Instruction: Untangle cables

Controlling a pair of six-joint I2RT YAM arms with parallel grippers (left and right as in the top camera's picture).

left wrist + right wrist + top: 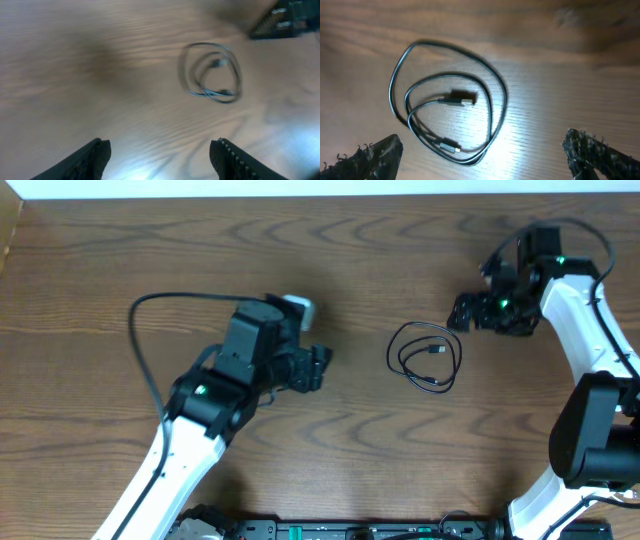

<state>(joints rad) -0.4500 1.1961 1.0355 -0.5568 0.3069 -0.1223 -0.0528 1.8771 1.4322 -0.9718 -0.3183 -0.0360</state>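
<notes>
1. 2 open grippers and 1 cable are plain to see, so I start at the left. The left gripper (320,368) hangs over bare table (100,240), its fingers (92,159) spread well apart with nothing between them.
2. Just behind that wrist lies a pale lump (298,308). I cannot tell whether it is the white cable or part of the arm.
3. Right of centre, the black cable (425,356) lies flat on the wood in about 2 loose loops, between the grippers and nearer the right. Its 2 plug ends (462,97) sit inside the coil.
4. I judge it light, thin and limp. It should drag and flop rather than hold a shape, and it could slip out of a shallow pinch. The plugs are its only stiff parts, so I would grip just behind a plug, or on the outer loop where it runs clear of the inner loop.
5. The right gripper (462,313) hovers just beside the coil's upper right, fingers at their widest and holding nothing.
</notes>
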